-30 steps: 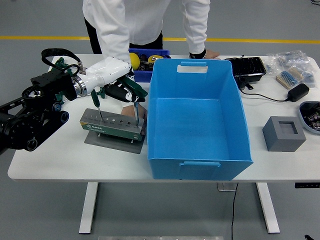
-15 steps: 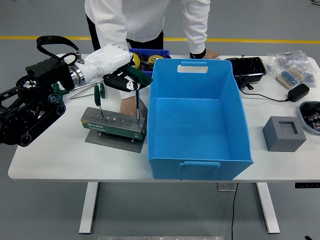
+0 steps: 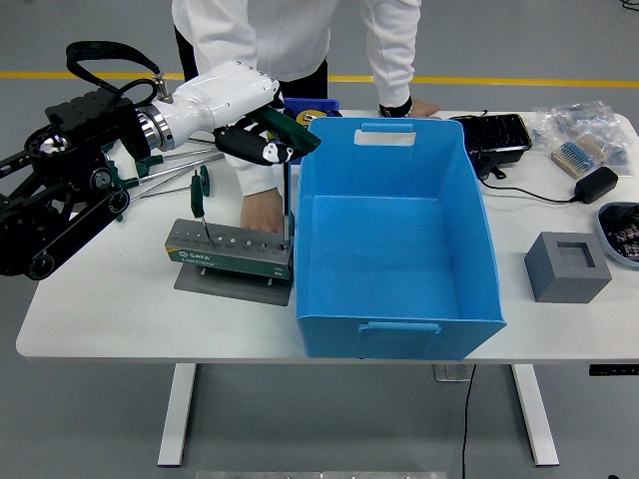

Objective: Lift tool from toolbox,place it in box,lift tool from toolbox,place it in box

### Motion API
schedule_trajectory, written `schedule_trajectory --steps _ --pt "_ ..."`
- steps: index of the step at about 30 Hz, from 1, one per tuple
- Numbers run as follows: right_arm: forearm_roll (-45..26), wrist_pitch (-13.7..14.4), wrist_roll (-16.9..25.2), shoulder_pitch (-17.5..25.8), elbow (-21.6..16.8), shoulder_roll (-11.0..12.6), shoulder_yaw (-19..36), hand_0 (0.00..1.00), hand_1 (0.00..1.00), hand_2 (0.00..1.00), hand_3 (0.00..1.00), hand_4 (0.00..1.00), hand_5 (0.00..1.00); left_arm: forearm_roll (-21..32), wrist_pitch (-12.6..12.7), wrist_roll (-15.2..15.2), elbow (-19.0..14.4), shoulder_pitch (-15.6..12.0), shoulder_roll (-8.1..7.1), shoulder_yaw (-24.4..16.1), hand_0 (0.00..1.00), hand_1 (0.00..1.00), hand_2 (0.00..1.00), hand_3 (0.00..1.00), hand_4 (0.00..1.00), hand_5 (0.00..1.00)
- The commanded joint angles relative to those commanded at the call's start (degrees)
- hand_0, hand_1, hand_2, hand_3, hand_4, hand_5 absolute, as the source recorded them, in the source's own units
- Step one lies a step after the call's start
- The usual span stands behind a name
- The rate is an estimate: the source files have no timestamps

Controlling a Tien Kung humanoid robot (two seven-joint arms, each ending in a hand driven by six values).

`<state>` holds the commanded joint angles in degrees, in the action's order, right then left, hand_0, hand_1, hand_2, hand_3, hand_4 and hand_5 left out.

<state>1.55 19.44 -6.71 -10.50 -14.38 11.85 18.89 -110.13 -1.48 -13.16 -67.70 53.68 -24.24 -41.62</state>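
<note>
Left hand (image 3: pixel 262 148) fingers are clamping the green-handled screwdriver (image 3: pixel 285 175), its shaft hanging below them over the grey slotted toolbox (image 3: pixel 230 253), clearing it for transfer to the adjacent blue plastic box (image 3: pixel 397 239).

My left hand (image 3: pixel 262 140) is above the tool holder (image 3: pixel 232 251), closed around the handle of a screwdriver (image 3: pixel 285 190) whose tip is at the holder's right end. A second screwdriver (image 3: pixel 199 203) stands in the holder's left part. The bin (image 3: pixel 394 239) is just right of the holder. Behind the holder a person's hand (image 3: pixel 262 211) rests on the table (image 3: pixel 120 309). A small tray (image 3: pixel 298 108) is behind the bin's left corner. A hollow block (image 3: pixel 566 266) lies right of the bin.
</note>
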Motion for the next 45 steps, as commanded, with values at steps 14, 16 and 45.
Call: schedule_trajectory --steps 14,16,45 --pt "0.1 0.0 0.0 -0.2 -0.1 0.1 0.0 0.68 0.651 0.71 0.556 0.789 0.719 2.1 1.5 0.9 -9.1 2.0 4.07 -1.0 0.111 0.002 0.002 0.015 0.681 0.626" --pt "-0.1 0.0 0.1 -0.3 -0.1 0.2 -0.1 0.681 0.651 0.71 0.557 0.789 0.72 2.2 1.9 1.1 -8.9 2.2 4.86 -0.5 0.112 0.002 0.002 0.015 0.683 0.625" --pt "0.8 -0.1 -0.1 -1.2 -0.1 0.6 0.2 0.683 0.65 0.71 0.557 0.789 0.719 8.5 4.1 -3.8 0.3 3.1 12.72 13.5 0.723 0.781 0.92 0.845 0.998 0.659"
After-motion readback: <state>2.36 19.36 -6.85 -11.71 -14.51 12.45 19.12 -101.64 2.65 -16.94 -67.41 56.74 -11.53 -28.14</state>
